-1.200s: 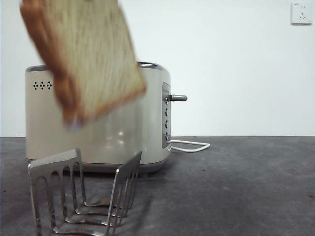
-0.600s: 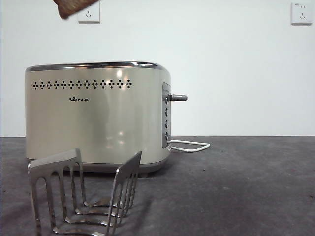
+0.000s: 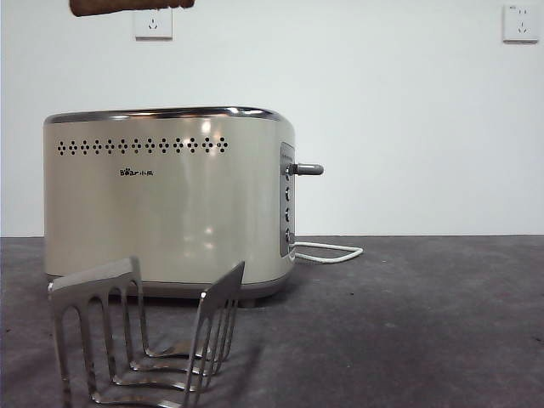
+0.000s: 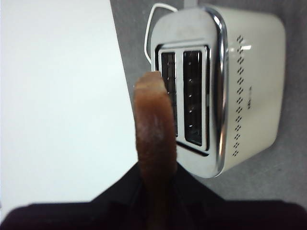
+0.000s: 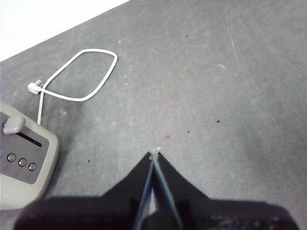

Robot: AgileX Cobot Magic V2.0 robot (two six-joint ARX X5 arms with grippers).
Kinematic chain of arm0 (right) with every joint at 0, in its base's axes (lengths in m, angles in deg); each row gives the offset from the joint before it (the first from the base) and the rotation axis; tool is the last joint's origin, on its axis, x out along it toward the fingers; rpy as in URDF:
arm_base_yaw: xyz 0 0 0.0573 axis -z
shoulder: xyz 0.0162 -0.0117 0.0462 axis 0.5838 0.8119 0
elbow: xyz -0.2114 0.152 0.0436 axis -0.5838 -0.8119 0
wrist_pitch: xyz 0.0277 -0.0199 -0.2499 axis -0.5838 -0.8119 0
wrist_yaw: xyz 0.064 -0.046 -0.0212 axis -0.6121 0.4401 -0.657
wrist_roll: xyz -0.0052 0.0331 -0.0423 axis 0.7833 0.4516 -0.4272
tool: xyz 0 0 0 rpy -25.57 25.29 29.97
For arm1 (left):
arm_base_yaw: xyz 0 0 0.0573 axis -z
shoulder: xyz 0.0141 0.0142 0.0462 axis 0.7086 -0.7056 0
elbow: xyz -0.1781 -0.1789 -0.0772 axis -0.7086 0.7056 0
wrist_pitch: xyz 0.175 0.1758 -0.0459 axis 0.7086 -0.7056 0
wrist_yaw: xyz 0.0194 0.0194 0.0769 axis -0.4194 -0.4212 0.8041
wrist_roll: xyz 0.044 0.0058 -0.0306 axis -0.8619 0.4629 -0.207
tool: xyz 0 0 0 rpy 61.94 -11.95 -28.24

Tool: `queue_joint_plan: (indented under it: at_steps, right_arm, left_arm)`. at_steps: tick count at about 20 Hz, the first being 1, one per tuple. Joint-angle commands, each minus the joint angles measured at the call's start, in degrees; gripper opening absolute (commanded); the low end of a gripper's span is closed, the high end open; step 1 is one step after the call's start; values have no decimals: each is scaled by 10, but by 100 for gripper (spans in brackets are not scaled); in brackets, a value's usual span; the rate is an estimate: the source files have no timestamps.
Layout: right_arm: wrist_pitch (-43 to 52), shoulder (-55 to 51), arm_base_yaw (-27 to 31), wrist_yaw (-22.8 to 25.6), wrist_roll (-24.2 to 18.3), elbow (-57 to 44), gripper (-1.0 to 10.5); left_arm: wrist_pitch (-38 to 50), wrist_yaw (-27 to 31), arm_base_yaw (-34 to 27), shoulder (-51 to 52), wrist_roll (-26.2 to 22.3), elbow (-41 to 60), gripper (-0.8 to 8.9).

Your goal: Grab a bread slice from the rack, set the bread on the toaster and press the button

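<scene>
The left gripper (image 4: 154, 201) is clamped on the slice of bread (image 4: 154, 139), holding it edge-on high above the toaster (image 3: 170, 200). In the front view only the slice's brown crust edge shows at the top of the picture, well clear of the chrome rim. From the left wrist the slice hangs beside the toaster's 2 slots (image 4: 184, 98), over the one nearer the wall; both slots look dark and hold nothing.

The rack (image 3: 144, 336) stands on the grey table (image 3: 408, 323) in front of the toaster, its comb-like dividers upright and every gap bare.

The button (image 3: 308, 169), a grey lever knob, sticks out sideways from the toaster's end panel, high in its track. A white cord (image 3: 327, 252) loops on the table behind that end.

The right gripper (image 5: 154, 158) hovers over bare table near the toaster's panel end, its jaws pressed together with nothing between them.

2 white wall sockets (image 3: 153, 23) sit on the wall behind.
</scene>
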Motion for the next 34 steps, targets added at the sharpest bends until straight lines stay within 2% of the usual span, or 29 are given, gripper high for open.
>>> queue_joint_plan:
  at_steps: [1, 8, 16, 20, 25, 34]
  right_arm:
    - [-2, 0, 0, -2, -7, 3, -3]
    - [-14, 0, 0, -2, -15, 3, -3]
    - [-26, 0, 0, -2, -22, 3, -3]
    - [-30, 0, 0, -2, -22, 3, -3]
    - [-33, 0, 0, -2, -22, 3, -3]
    - [-42, 0, 0, -2, -33, 3, -3]
  left_arm:
    - [11, -24, -25, -12, -34, 0, -4]
    - [20, -110, -76, -45, -34, 0, -4]
    - [20, -116, -119, -111, -42, 0, -4]
    - [23, -169, -122, -133, -42, 0, -4]
    - [27, -172, -127, -158, -43, 0, -4]
    - [70, -174, -172, -196, -59, 0, -4]
